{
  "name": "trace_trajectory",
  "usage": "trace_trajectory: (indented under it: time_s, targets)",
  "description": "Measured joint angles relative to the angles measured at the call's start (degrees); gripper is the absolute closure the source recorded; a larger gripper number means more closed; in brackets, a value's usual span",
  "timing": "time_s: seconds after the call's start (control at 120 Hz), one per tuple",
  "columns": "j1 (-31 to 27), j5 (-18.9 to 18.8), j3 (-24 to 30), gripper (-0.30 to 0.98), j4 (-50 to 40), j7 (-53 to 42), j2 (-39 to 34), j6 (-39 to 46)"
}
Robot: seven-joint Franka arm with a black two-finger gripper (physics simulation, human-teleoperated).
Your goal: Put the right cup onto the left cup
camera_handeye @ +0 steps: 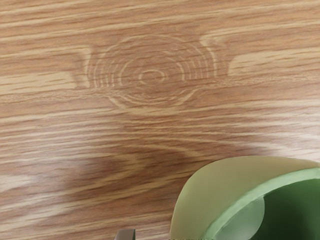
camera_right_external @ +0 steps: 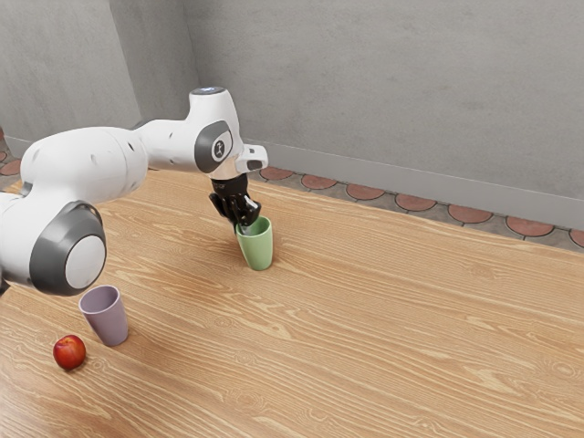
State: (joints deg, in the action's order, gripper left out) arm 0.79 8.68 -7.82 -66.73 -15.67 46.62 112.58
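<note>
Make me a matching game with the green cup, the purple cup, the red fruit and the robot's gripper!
Things:
1. green cup
2. purple cup
3. red fruit
4. gripper

Clues:
A. round, on the table beside a cup
B. black, at a cup's rim
C. upright, next to the fruit
D. right by the gripper, open top up

Pairs: 1-D, 2-C, 3-A, 4-B

Green cup point(camera_handeye: 220, 192) cut off by wrist view's edges, tool point(camera_right_external: 243, 224) perhaps partly hidden at its rim.

Pale green cup point(camera_right_external: 258, 248), mouth up, mauve cup point(camera_right_external: 108, 319), upright on the wooden table point(camera_right_external: 383, 347), well apart (both tapering downward)
</note>
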Motion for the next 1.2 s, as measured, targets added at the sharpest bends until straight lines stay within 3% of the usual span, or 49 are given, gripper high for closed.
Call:
trace_trajectory:
  time_s: [0.192, 0.6, 0.958, 1.2]
  targets:
    - [0.0, 0.0, 0.1, 0.74, 0.0, 0.1, -0.1, 0.0]
    - [0.3, -0.2, 0.1, 0.78, -1.4, 0.6, -3.3, -0.2]
    - [0.3, -1.8, 0.1, 0.79, -28.7, 1.0, -30.6, 0.5]
    - [0.3, -4.6, 0.0, 0.79, -43.8, 1.0, -44.4, 3.1]
